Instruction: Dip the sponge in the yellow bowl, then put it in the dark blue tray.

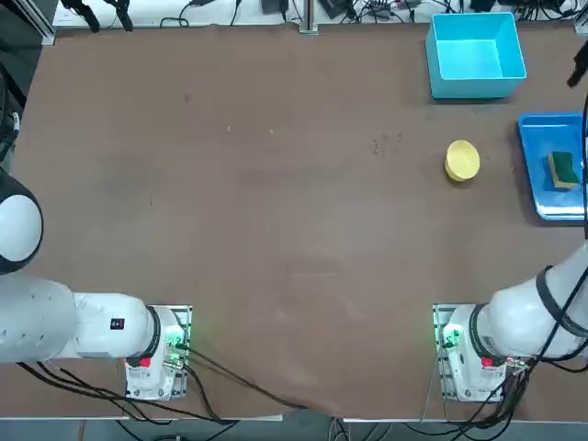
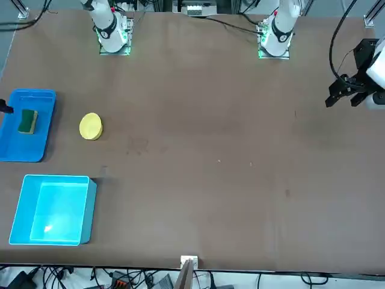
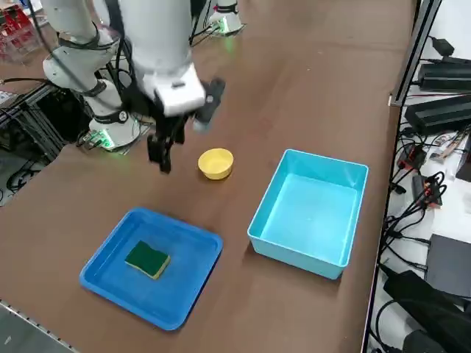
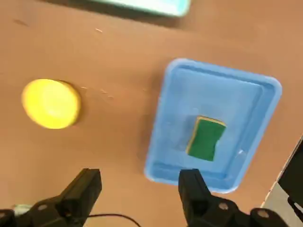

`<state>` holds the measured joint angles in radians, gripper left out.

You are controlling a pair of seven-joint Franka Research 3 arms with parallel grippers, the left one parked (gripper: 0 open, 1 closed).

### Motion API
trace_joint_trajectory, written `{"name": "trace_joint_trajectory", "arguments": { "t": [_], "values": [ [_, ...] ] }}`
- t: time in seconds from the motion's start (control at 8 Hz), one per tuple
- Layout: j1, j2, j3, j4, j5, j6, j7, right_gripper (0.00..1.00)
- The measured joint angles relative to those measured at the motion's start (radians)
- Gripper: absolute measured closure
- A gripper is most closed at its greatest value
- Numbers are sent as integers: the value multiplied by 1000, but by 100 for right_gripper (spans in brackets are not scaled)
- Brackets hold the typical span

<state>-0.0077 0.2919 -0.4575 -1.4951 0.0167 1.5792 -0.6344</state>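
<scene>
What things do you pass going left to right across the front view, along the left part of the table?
Tray with the sponge lying in it → bowl. The cyan bin overlaps them sideways, so it is left out. The right end effector barely shows there.

The sponge point(image 3: 149, 259) shows a dark green top over a yellow edge, sitting against the medium-deep blue of the dark blue tray point(image 3: 188, 283), whose rim runs a touch paler. The yellow bowl point(image 3: 216, 162) is plain yellow all over, no pattern. The light cyan bin point(image 3: 310, 212) glows brighter and paler than the tray. Underneath it all, the table point(image 3: 309, 88) is a flat brown. The right gripper point(image 4: 140, 187) has black fingers point(image 4: 87, 185), with white arm casing above in the side view.
</scene>
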Motion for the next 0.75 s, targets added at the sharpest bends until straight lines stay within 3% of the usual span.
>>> {"name": "trace_joint_trajectory", "arguments": {
  "t": [0.5,0.62,0.75],
  "values": [
    [176,-80,5,76,56,-55,229,0],
    [210,-104,22,75,56,-58,313,0],
    [194,-131,93,65,54,-57,387,0]
  ]
}}
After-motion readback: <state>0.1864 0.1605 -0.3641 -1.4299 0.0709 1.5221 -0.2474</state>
